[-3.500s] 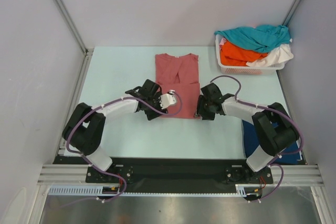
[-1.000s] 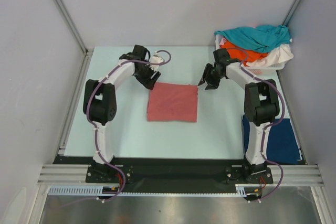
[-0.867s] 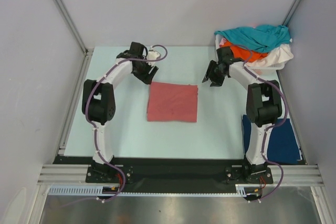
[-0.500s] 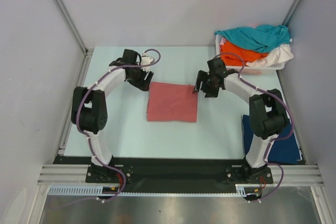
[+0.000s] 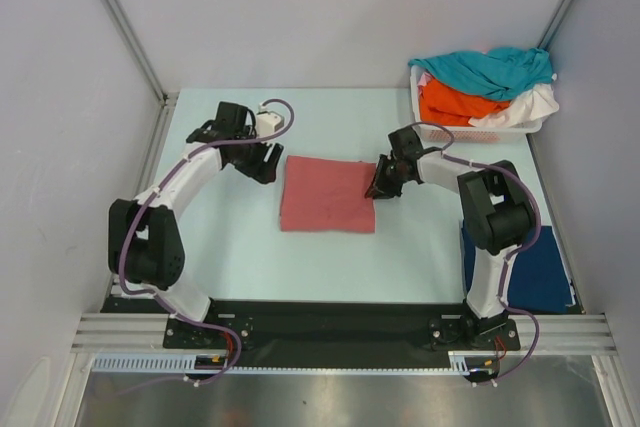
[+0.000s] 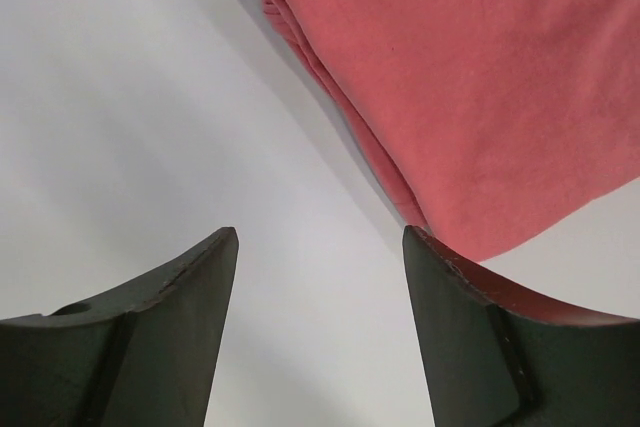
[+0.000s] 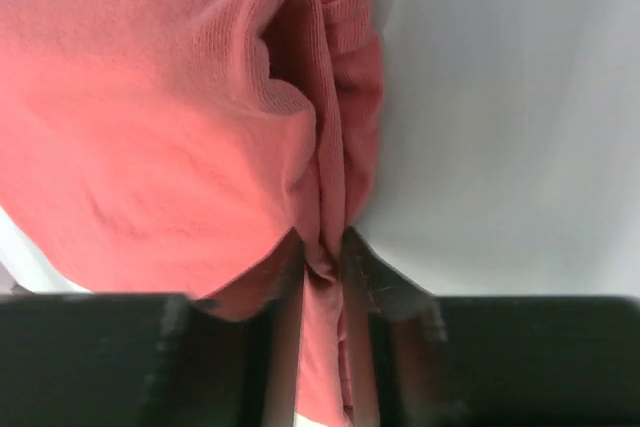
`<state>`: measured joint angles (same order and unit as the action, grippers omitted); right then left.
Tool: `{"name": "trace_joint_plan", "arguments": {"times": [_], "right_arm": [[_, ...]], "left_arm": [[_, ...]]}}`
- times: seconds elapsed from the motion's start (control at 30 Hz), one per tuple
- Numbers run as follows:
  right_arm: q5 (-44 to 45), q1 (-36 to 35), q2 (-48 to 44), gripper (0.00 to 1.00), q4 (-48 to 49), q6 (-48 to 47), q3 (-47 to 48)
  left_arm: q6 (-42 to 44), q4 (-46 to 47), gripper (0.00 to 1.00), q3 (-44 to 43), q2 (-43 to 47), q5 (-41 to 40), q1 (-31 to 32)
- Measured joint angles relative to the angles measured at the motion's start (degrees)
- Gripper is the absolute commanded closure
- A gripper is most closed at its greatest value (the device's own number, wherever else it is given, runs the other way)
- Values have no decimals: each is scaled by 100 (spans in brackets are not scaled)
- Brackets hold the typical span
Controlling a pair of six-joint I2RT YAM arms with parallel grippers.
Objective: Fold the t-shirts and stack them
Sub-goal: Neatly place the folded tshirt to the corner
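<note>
A dusty salmon-red t-shirt (image 5: 328, 194) lies folded into a rectangle at the middle of the table. My right gripper (image 5: 378, 187) sits at its right edge, and in the right wrist view the jaws (image 7: 322, 257) are shut on a bunched fold of that shirt (image 7: 160, 147). My left gripper (image 5: 262, 162) hovers just off the shirt's far left corner, open and empty (image 6: 320, 237), with the shirt's edge (image 6: 480, 77) ahead to its right. A navy t-shirt (image 5: 522, 269) lies at the near right. Teal (image 5: 490, 69), orange (image 5: 455, 104) and white (image 5: 530, 107) t-shirts fill the basket.
The white lattice basket (image 5: 440, 133) stands at the table's far right corner. Grey walls close in the left, far and right sides. The right arm's elbow (image 5: 497, 209) stands over the navy shirt's far edge.
The right gripper moved in to the shirt's right edge and shut on it. The left gripper drifted left along the far side, staying open. The salmon shirt now lies folded shorter.
</note>
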<state>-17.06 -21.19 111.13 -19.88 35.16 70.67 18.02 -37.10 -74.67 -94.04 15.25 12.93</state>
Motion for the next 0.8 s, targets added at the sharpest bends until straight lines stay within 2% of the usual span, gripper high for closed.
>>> {"name": "trace_joint_plan", "arguments": {"times": [0.03, 0.07, 0.3, 0.53, 0.8], "right_arm": [[-52, 13, 13, 95, 72, 17, -35], [-105, 39, 15, 100, 125, 35, -74], [-297, 238, -247, 100, -15, -310, -348], [-66, 413, -988, 100, -1537, -1469, -378], [975, 407, -1128, 100, -3276, -2304, -289]], "left_arm": [[0, -11, 27, 35, 44, 0, 0], [2, -13, 27, 68, 85, 0, -2], [7, -55, 27, 201, 337, 0, -13], [39, -55, 27, 225, 673, 0, -22], [109, -48, 27, 225, 852, 9, -22]]}}
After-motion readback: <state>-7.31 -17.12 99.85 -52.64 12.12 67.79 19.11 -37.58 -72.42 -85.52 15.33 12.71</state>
